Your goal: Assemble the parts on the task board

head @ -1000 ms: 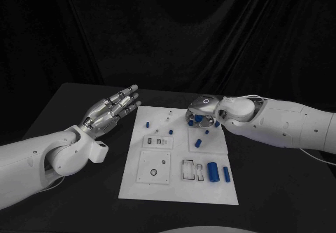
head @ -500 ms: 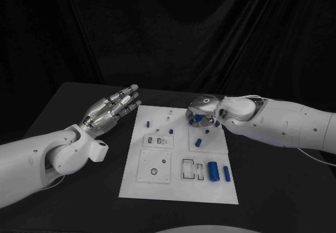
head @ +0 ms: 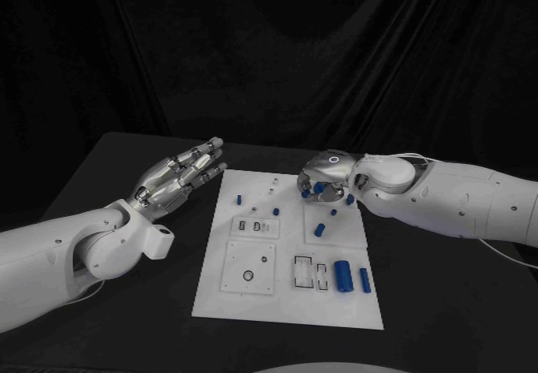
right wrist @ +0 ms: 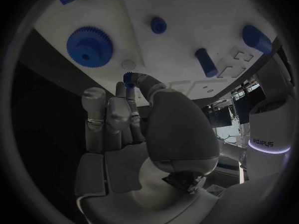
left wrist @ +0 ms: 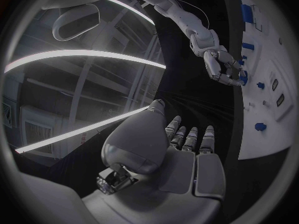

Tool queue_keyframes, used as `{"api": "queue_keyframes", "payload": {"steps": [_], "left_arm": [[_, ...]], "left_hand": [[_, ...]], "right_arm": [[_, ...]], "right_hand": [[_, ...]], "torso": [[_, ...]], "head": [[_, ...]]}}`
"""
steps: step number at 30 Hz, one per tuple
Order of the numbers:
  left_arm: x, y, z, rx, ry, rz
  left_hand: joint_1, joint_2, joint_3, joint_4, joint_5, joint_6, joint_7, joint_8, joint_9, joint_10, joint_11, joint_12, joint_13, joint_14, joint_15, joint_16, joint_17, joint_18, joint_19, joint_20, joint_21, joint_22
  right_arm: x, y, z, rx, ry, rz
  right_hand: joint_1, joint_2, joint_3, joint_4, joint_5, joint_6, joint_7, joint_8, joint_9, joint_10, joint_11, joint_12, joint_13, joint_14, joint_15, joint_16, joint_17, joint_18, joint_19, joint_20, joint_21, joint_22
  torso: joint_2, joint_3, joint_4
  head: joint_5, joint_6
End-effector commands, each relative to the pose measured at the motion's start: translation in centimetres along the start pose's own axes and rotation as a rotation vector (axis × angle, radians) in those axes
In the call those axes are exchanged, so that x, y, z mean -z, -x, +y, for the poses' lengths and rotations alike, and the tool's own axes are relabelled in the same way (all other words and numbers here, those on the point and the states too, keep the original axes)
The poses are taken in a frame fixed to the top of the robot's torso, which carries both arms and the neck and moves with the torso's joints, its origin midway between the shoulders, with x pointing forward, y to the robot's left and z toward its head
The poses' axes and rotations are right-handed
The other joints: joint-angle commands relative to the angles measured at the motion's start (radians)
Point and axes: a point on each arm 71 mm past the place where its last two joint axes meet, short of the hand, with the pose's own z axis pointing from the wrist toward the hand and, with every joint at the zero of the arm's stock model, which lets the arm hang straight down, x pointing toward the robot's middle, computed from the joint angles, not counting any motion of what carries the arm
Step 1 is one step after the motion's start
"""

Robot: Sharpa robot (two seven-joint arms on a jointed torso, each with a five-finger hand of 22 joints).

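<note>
On the black counter (head: 134, 155), the white task board (head: 286, 307) lies at the centre of the head view. The right hand (head: 325, 180) hovers over the board's upper right, fingers curled downward; in the right wrist view its fingertips (right wrist: 132, 82) pinch a small blue part (right wrist: 129, 78) just above the board, near a pale round post (right wrist: 128, 64) and beside a large blue gear (right wrist: 89, 44) already sitting on the board. The left hand (head: 179, 175) is held above the counter at the board's upper left, palm facing sideways, fingers spread, holding nothing.

The task looks far from finished: two long blue cylinders (head: 352, 277) lie loose at the lower right, and several small blue pieces (head: 319, 229) are scattered mid-board. Rectangular slots (head: 302, 270) look unfilled.

Whether the pinched part touches the board is hard to tell; the right hand hides what lies under it in the head view.
</note>
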Motion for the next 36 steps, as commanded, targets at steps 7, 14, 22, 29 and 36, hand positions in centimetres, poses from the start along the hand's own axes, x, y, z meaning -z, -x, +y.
{"api": "queue_keyframes", "payload": {"steps": [7,14,22,29,36], "left_arm": [[0.0,-0.1,-0.4,0.01,-0.06,0.013],[-0.1,-0.3,-0.3,0.014,-0.055,0.018],[-0.2,-0.3,-0.3,0.017,-0.051,0.024],[-0.3,-0.3,-0.2,0.02,-0.046,0.028],[-0.4,-0.3,-0.1,0.022,-0.042,0.032]], "left_hand": [[0.012,-0.003,0.044,-0.012,0.021,0.018,0.007,0.015,0.017,-0.004,0.018,-0.014,-0.011,0.003,0.016,-0.01,-0.007,0.003,0.004,0.006,-0.011,-0.009],[0.013,-0.004,0.045,-0.013,0.022,0.018,0.008,0.015,0.017,-0.002,0.02,-0.014,-0.011,0.003,0.018,-0.01,-0.007,0.004,0.005,0.007,-0.011,-0.009],[0.013,-0.005,0.046,-0.015,0.022,0.017,0.008,0.015,0.017,-0.002,0.021,-0.014,-0.011,0.003,0.019,-0.01,-0.007,0.004,0.005,0.009,-0.011,-0.009],[0.014,-0.005,0.048,-0.016,0.023,0.016,0.009,0.015,0.017,-0.002,0.022,-0.014,-0.011,0.003,0.02,-0.01,-0.007,0.005,0.005,0.01,-0.011,-0.009],[0.014,-0.006,0.054,-0.019,0.024,0.011,0.005,0.013,0.016,-0.002,0.02,-0.013,-0.011,0.003,0.032,-0.01,-0.007,0.004,0.005,0.018,-0.01,-0.008]], "right_arm": [[-2.6,2.1,0.9,-0.055,0.007,-0.054],[-4.5,2.3,1.0,-0.047,-0.003,-0.029],[-5.6,2.4,0.6,-0.035,-0.029,-0.023],[-5.8,2.4,0.1,-0.027,-0.053,-0.035],[-6.0,2.4,-0.3,-0.021,-0.06,-0.04]], "right_hand": [[0.041,0.028,0.044,-0.012,-0.01,0.036,0.012,0.026,0.06,0.044,0.0,-0.026,-0.02,-0.005,0.006,0.0,-0.01,-0.057,0.002,0.004,0.021,0.024],[0.041,0.027,0.044,-0.012,-0.021,0.034,0.014,0.019,0.058,0.047,0.002,-0.04,-0.028,-0.01,0.009,-0.008,-0.02,-0.056,-0.003,0.007,0.017,0.025],[0.044,0.027,0.045,-0.014,-0.026,0.03,0.015,0.011,0.055,0.047,0.004,-0.051,-0.035,-0.014,0.01,-0.011,-0.022,-0.056,-0.007,0.008,0.016,0.028],[0.044,0.027,0.046,-0.015,-0.028,0.027,0.016,0.006,0.052,0.047,0.006,-0.058,-0.04,-0.016,0.011,-0.013,-0.025,-0.056,-0.01,0.009,0.013,0.027],[0.042,0.028,0.045,-0.013,-0.031,0.025,0.017,0.0,0.049,0.047,0.007,-0.064,-0.043,-0.022,0.013,-0.022,-0.038,-0.055,-0.015,0.011,0.009,0.026]], "torso": [[-0.003,-0.0016,-0.0003],[0.0,-0.0018,0.0038],[0.003,0.0003,0.01],[0.003,0.002,0.0131],[0.004,0.0025,0.0159]], "head": [[0.008,0.003],[0.012,0.001],[0.008,0.003],[0.003,0.002],[-0.002,0.002]]}}
